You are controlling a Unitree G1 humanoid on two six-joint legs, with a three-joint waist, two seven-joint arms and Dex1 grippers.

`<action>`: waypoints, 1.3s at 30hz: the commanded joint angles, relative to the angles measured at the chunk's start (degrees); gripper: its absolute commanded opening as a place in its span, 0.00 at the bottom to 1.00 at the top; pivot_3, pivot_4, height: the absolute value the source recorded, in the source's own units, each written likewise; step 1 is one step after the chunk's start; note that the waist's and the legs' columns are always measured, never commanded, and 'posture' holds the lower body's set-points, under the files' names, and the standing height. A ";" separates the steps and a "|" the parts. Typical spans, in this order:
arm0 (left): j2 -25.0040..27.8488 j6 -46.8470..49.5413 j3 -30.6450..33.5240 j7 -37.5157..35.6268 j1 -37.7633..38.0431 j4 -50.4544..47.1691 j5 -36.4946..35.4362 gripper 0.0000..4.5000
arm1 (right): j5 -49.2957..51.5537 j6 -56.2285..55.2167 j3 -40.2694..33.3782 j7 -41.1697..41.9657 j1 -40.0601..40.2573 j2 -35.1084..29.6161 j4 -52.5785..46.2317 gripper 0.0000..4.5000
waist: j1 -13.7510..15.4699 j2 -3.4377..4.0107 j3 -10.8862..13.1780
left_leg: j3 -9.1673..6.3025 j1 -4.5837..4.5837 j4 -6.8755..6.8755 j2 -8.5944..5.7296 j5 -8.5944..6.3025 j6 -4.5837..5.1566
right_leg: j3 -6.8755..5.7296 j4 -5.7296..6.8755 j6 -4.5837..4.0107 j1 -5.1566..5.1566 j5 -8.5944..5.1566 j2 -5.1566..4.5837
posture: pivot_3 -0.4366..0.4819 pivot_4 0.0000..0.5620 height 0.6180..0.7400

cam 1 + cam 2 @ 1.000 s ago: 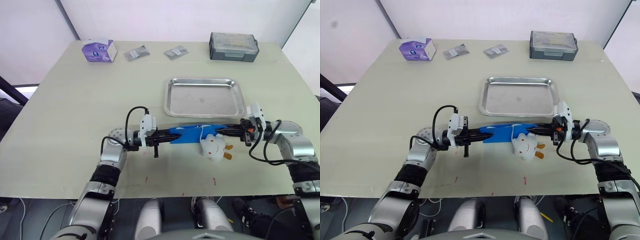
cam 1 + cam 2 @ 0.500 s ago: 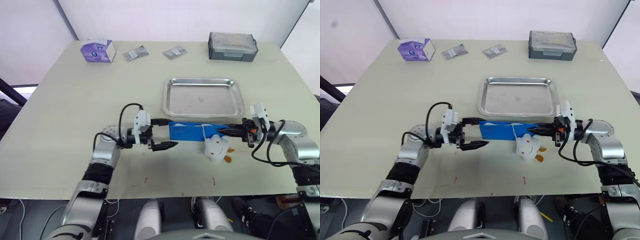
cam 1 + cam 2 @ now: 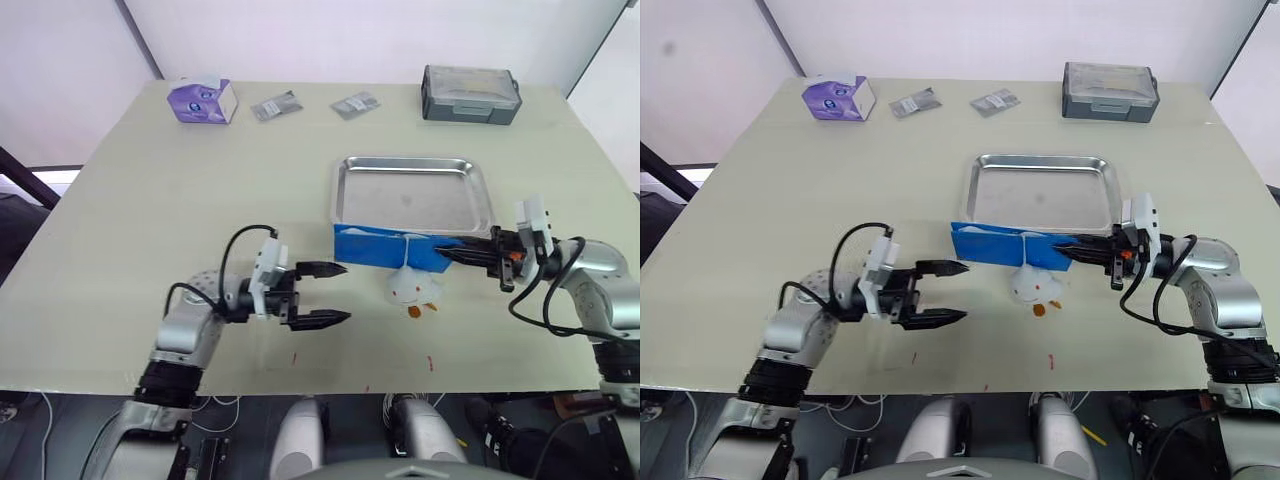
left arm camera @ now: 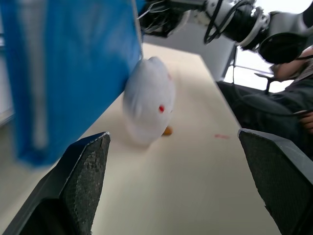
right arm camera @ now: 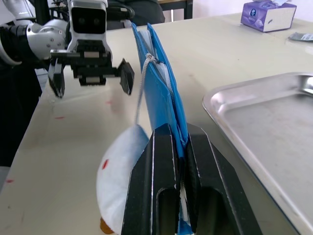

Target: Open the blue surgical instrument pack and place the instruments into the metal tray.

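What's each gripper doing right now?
Left gripper: open, holding nothing.
Right gripper: shut on the pack.

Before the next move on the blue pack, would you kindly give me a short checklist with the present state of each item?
1. Right gripper shut on one end of the flat bright-blue surgical instrument pack: ok.
2. Left gripper open and apart from the pack, ready to take the free end: ok.
3. Shiny stainless-steel metal tray bare and just beyond the pack: ok.
4. Pack opened: cannot tell; no instruments visible.
5. White round plush toy hanging by a string from the pack, above the table: not ok, could snag.
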 commanded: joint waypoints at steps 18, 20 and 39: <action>-12.70 -10.57 -5.58 9.06 -4.37 10.43 8.42 0.94 | 3.10 1.96 0.10 -2.97 0.66 2.07 -7.36 0.00 | -0.31 0.00 0.00 | -0.03 0.00 0.00 -0.01 0.00 0.00 | 0.01 0.00 0.00 0.01 0.00 0.03 | 0.48 0.27 0.93; -12.74 -9.91 -5.21 8.92 -3.96 9.45 7.60 0.80 | 3.06 1.83 0.06 -2.81 0.75 1.95 -7.21 0.00 | -0.32 0.01 0.00 | -0.03 0.00 0.00 -0.01 0.00 0.00 | 0.01 0.00 0.00 0.01 0.00 0.03 | 0.48 0.27 0.93; 3.75 5.86 4.16 6.69 -3.73 -6.22 -2.35 0.02 | 2.22 -1.40 -2.47 -0.89 2.34 -1.41 -4.46 0.00 | -0.33 0.01 0.00 | -0.06 -0.01 -0.01 0.00 0.00 0.00 | -0.02 -0.03 0.00 0.01 0.00 0.02 | 0.48 0.27 0.93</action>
